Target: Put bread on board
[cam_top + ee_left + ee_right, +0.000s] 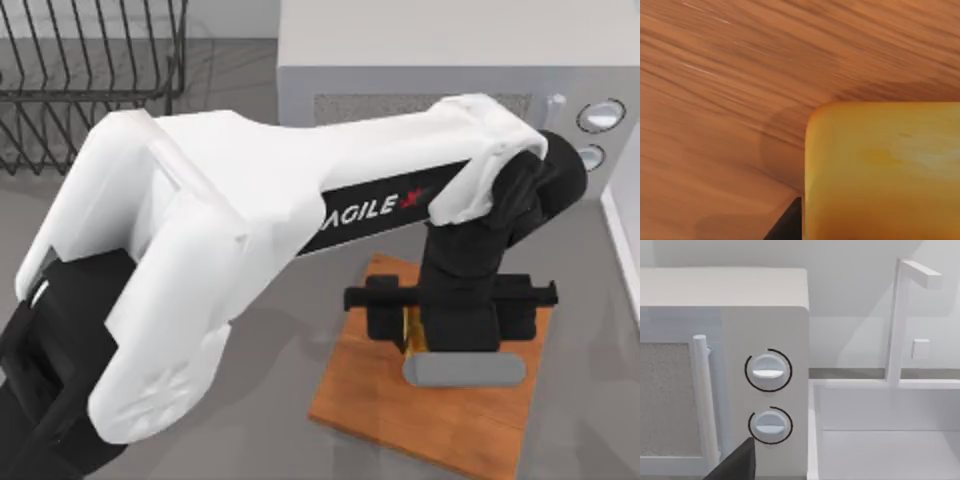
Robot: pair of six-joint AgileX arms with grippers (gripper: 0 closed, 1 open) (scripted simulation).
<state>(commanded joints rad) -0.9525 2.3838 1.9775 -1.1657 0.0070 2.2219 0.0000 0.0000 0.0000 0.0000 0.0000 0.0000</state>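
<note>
Orange-brown grained wood of the flat square board [380, 400] is lying under your black left gripper [412, 335], whose fingers are closing narrowly on the small, smooth golden-yellow bread [885, 170] just above that board.

Top cam looks down on desk [250, 400] from above. L wrist cam sits v. close over board [715, 100], shared w/ top view [440, 420]. R wrist cam faces microwave [765, 305], also in top view [400, 40].
</note>
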